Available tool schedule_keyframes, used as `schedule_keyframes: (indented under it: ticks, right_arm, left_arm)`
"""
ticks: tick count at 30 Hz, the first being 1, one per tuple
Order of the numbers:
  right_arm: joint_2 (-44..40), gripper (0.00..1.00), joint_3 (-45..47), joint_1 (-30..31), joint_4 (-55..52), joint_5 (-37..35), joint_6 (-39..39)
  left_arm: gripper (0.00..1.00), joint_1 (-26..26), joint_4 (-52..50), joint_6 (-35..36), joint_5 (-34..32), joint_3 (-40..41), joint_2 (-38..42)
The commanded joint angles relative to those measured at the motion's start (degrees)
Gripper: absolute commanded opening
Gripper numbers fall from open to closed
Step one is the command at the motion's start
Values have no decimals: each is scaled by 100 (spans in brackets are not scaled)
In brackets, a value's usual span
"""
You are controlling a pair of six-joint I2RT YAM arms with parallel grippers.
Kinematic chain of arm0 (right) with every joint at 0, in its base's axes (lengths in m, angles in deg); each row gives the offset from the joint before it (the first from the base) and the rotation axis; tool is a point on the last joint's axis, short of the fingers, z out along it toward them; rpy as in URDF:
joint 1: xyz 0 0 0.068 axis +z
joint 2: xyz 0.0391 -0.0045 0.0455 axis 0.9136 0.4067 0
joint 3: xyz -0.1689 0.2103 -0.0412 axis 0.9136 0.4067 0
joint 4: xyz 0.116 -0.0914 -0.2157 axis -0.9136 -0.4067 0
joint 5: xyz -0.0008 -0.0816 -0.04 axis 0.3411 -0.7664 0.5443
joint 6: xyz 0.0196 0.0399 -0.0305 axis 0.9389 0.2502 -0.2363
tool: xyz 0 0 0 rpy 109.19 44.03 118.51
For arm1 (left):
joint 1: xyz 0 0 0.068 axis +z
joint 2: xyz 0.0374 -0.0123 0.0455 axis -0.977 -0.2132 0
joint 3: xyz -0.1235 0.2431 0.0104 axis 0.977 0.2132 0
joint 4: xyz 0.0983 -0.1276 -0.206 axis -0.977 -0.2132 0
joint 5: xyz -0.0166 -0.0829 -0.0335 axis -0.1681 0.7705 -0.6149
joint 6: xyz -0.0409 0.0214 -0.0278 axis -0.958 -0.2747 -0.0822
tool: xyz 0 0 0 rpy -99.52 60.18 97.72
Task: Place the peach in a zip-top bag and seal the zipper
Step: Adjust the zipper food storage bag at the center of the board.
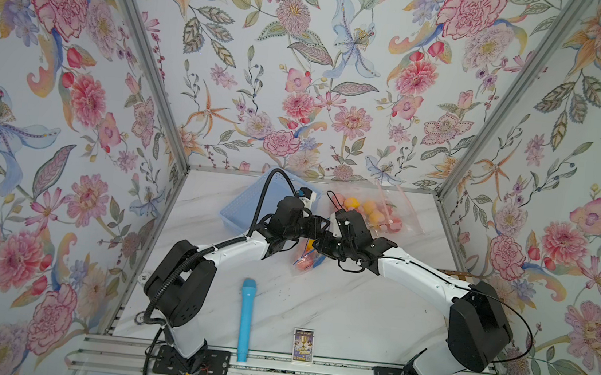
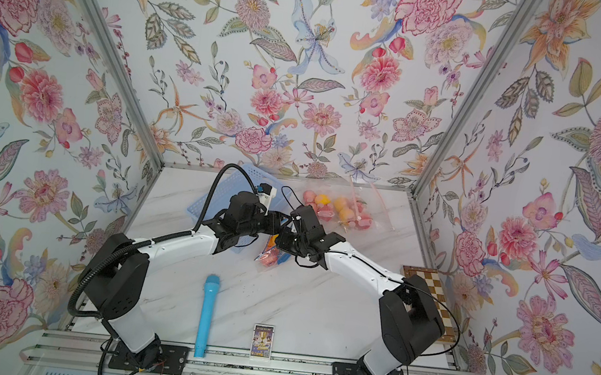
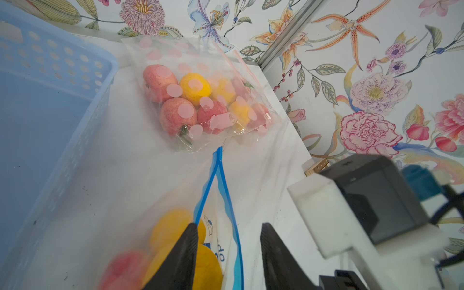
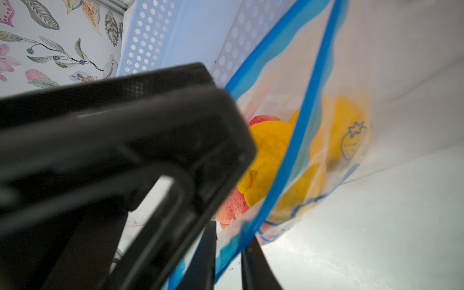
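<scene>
In both top views the left arm (image 1: 231, 249) and right arm (image 1: 415, 273) fold inward and meet over the middle of the marble-patterned table (image 1: 335, 314). I judge this is so that each can take one side of the zip-top bag (image 1: 308, 261) lying beneath their wrists. The peach (image 1: 301, 264) shows as a pink lump inside that soft clear film. A perforated blue plastic basket (image 1: 240, 205) sits just to the far left and a second, dotted bag of fruit (image 1: 383, 214) lies far right. A smooth blue microphone (image 1: 246, 319) and a small card box (image 1: 303, 346) lie well apart at the near edge. In the left wrist view the left gripper (image 3: 228, 226) stands moderately wide and grips nothing. Its black wedge-shaped fingers (image 3: 180, 258) straddle one blue strip of the zipper (image 3: 213, 175), which gapes in a V back from its closed far corner, so the seal looks unfinished. The peach, fuzzy and pink, rests in the bag beside matte yellow fruit (image 3: 173, 226). In the right wrist view the right gripper (image 4: 232, 241) is narrow, its jaws apparently pinching the bag's zipper corner. That probably keeps the limp rim taut so the other pincer can press along it. The film is thin and glossy, printed with blue fruit outlines.
</scene>
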Motion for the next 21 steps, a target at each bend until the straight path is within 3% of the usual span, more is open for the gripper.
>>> schedule_keyframes:
  ticks: [1, 4, 10, 14, 18, 21]
  right_arm:
    - [-225, 22, 88, -57, 208, -103, 88]
    - [-259, 24, 63, -79, 206, -125, 37]
    - [-292, 30, 22, -117, 197, -172, -112]
    - [-278, 34, -13, -161, 189, -197, -215]
    - [-392, 41, -7, -207, 188, -285, -355]
    - [-591, 51, 65, -259, 189, -476, -507]
  left_arm:
    - [50, -25, -344, 266, -429, 235, 456]
    - [60, -28, -309, 405, -1049, 657, 1048]
    - [68, -30, 373, 605, -2168, 2048, 2270]
    - [87, -23, 1178, 916, -1753, 2976, 2936]
    - [91, -29, 2253, 1207, -655, 3797, 3277]
    - [92, -31, 3355, 1338, -261, 4538, 3513]
